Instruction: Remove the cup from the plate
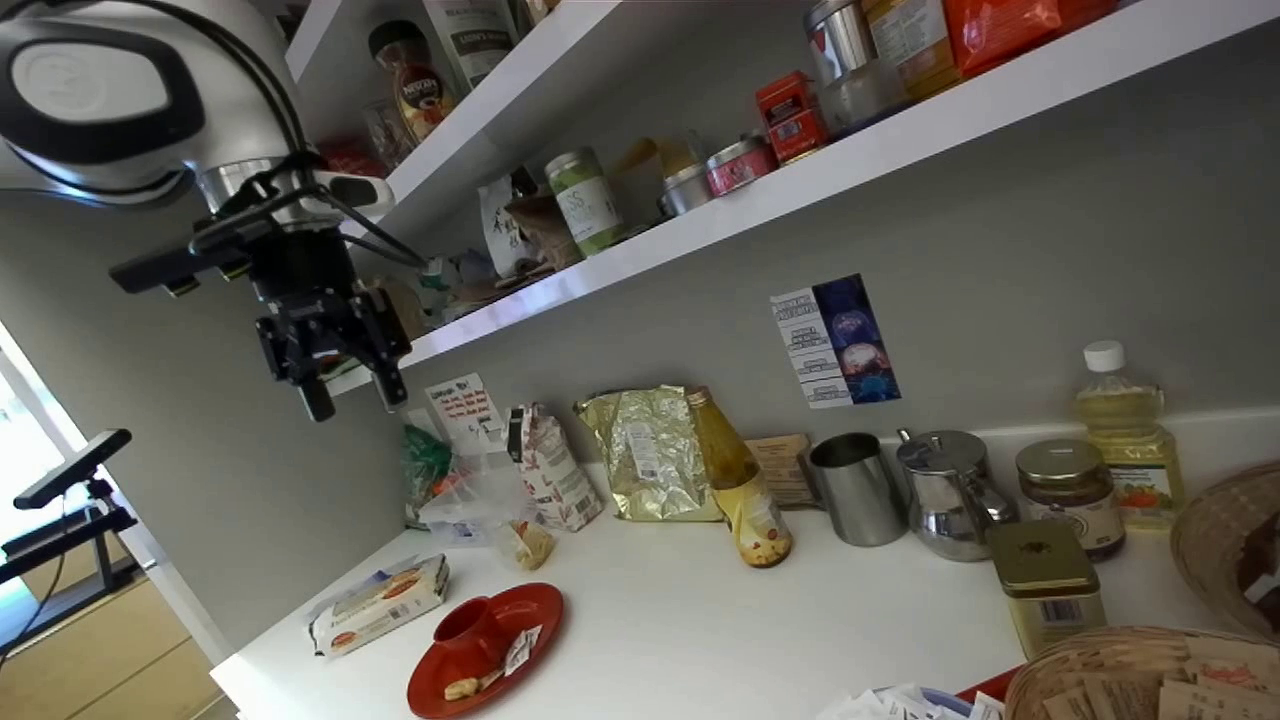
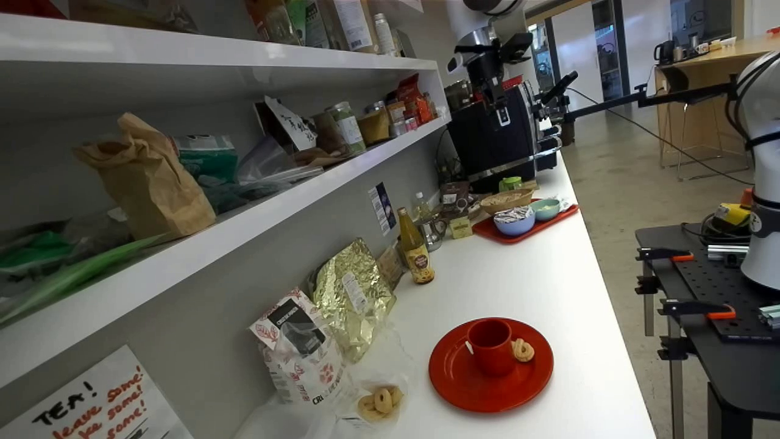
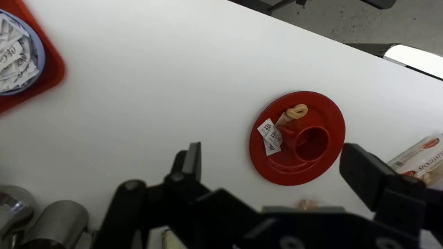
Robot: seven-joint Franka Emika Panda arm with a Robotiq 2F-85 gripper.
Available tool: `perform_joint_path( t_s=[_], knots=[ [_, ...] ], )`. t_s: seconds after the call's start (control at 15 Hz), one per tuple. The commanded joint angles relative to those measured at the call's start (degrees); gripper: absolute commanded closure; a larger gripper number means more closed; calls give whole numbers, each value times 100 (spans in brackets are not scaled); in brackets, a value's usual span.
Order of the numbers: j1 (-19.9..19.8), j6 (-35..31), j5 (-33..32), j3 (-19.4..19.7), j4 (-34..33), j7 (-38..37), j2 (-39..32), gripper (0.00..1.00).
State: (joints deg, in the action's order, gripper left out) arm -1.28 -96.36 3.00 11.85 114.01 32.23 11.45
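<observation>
A red cup (image 3: 312,144) stands upright on the glossy red plate (image 3: 290,177) on the white counter. The cup also shows in both exterior views (image 1: 468,632) (image 2: 492,349), as does the plate (image 1: 545,600) (image 2: 448,373). White sachets (image 3: 271,138) and a ring-shaped biscuit (image 3: 297,111) lie on the plate beside the cup. My gripper (image 1: 356,394) is open and empty, high above the counter and apart from the plate. In the wrist view its fingers (image 3: 271,155) are spread wide, with the plate seen far below between them.
A white shelf (image 1: 800,165) runs along the wall near the arm. A yellow bottle (image 2: 415,247), a gold bag (image 2: 353,299) and a steel jug (image 1: 858,490) stand along the wall. A biscuit pack (image 1: 385,605) lies near the plate. A red tray (image 2: 506,238) holds bowls.
</observation>
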Motion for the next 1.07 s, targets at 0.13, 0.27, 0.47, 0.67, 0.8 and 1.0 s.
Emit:
perform_joint_path(
  t_s=[0.13, 0.27, 0.47, 0.67, 0.8, 1.0],
  knots=[
    [96, -1001, 481, -538, -82, -794, -507, 0],
    [141, -1477, 539, -725, -61, -1047, -716, 0],
    [207, -1904, 475, -967, -53, -1364, -1074, 0],
    [319, -2243, 386, -1230, 21, -1754, -1439, 0],
    [403, -2383, 315, -1383, 46, -2012, -1651, 0],
    [538, -2474, 234, -1559, 47, -2392, -1914, 0]
  ],
)
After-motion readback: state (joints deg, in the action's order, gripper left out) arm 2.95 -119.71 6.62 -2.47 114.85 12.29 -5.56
